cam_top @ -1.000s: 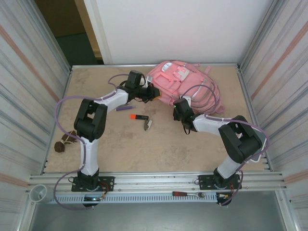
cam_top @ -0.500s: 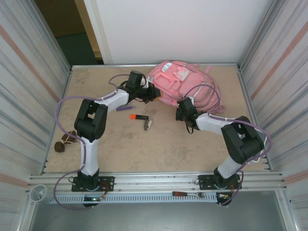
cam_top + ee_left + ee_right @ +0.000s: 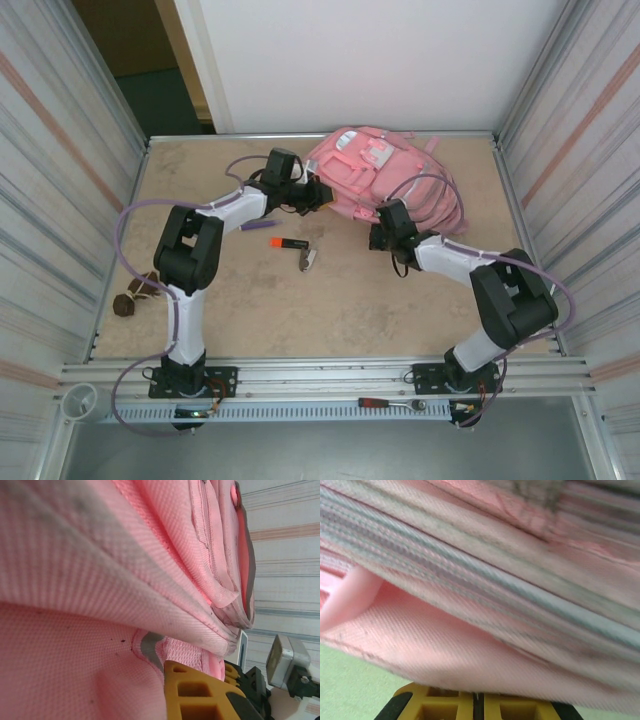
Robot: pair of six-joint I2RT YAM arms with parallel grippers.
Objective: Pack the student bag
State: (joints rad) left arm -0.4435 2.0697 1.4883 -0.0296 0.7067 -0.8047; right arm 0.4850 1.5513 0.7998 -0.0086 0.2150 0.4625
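The student bag point(image 3: 385, 178), a big pink backpack, lies at the back of the table, right of centre. My left gripper point(image 3: 321, 193) is at its left edge. In the left wrist view one yellow finger point(image 3: 197, 692) presses into pink fabric point(image 3: 100, 580) beside a grey tab, and the gripper is shut on the bag. My right gripper point(image 3: 392, 216) is at the bag's near edge. Its yellow pads point(image 3: 445, 707) stand closed together, my right gripper point(image 3: 477, 700) pinching a fold of the bag point(image 3: 470, 630) that covers the tips.
An orange marker point(image 3: 288, 243), a purple pen point(image 3: 258, 225) and a small silver item point(image 3: 308, 259) lie in front of the bag. A brown object point(image 3: 128, 302) rests at the left wall. Striped walls enclose both sides; a tool point(image 3: 392, 404) lies on the front rail.
My right arm has moved right and back toward the bag's near edge, and its jaws have closed. The left arm and the bag have stayed put.
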